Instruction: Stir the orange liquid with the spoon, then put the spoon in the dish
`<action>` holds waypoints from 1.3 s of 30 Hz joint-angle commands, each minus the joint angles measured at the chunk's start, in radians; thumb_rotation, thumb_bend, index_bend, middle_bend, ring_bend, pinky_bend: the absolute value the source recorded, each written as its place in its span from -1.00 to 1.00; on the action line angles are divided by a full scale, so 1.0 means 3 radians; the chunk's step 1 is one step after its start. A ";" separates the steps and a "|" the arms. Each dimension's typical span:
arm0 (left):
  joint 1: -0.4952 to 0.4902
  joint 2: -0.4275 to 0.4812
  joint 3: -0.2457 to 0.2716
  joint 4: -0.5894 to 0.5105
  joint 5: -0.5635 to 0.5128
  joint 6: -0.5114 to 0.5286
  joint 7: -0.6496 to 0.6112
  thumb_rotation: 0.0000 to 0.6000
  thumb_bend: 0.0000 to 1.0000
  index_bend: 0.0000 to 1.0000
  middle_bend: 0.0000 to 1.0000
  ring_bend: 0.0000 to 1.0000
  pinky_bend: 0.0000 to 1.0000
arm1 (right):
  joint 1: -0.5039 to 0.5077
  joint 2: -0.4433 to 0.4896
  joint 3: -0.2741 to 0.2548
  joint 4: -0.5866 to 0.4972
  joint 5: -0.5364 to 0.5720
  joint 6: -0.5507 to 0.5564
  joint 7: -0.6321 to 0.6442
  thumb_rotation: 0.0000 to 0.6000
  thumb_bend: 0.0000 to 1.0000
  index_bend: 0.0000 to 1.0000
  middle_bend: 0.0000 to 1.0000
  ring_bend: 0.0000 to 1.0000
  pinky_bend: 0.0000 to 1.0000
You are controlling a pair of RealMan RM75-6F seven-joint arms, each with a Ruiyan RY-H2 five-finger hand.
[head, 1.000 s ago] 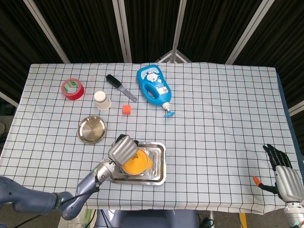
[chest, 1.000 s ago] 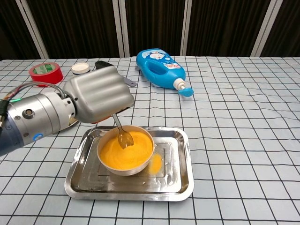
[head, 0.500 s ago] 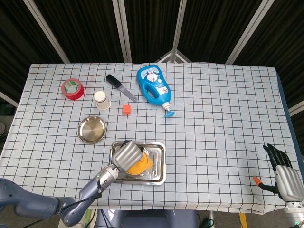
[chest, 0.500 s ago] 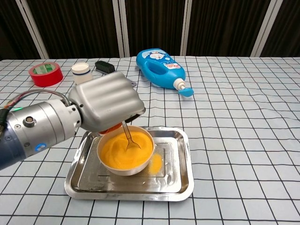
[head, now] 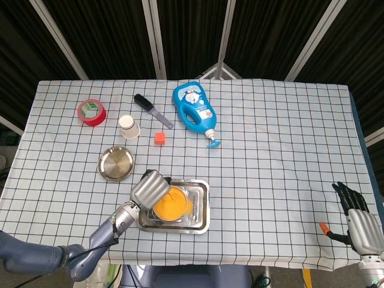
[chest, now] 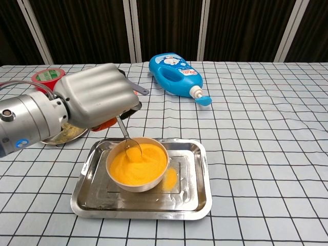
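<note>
Your left robot hand grips the spoon, its tip dipped in the orange liquid: stirring underway. The dish awaits the spoon. Your right robot hand hangs released, off the table.

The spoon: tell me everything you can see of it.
The spoon is slim, shiny metal. Its handle rises tilted up and left into the left hand, which grips its top end and hides it. Its small bowl dips into the orange liquid near the back edge of the white bowl, which sits in the steel tray.
</note>
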 commanded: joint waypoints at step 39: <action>0.0087 -0.0053 -0.0065 -0.0076 0.0183 -0.0083 0.0035 1.00 0.46 0.60 1.00 1.00 1.00 | 0.0002 0.0007 0.0002 -0.0010 0.0009 -0.0007 0.0016 1.00 -0.38 -1.00 -1.00 -1.00 -1.00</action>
